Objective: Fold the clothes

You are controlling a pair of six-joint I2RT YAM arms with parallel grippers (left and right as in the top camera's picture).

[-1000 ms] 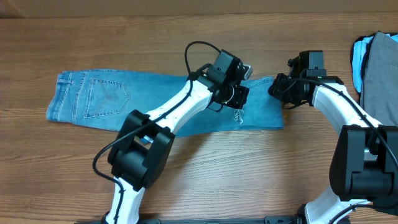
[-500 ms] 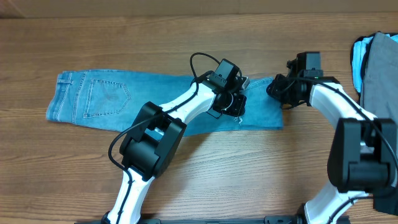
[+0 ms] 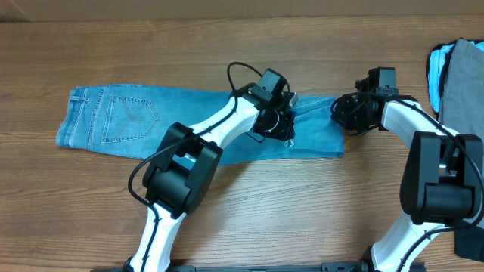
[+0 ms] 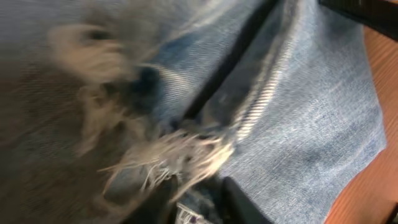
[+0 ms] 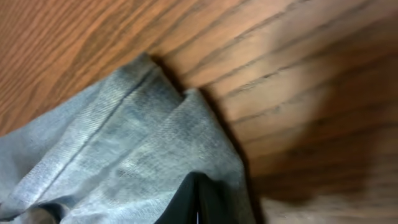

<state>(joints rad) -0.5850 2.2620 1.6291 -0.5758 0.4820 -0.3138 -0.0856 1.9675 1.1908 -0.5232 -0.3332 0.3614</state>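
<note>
Swinging inward since a second ago, the left gripper [image 3: 283, 125] is hovering over the frayed hem [image 4: 168, 155], its jaws starting to open. The right gripper [image 3: 340, 113] is shut and empty just over the jeans [image 3: 121, 121], which are stretching leftward along the table [image 3: 227, 219].

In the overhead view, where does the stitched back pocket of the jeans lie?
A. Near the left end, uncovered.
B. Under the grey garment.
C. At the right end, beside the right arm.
A: the back pocket shows plainly near the left end of the jeans, with nothing over it, far from the grey garment at the right of the picture.
</note>
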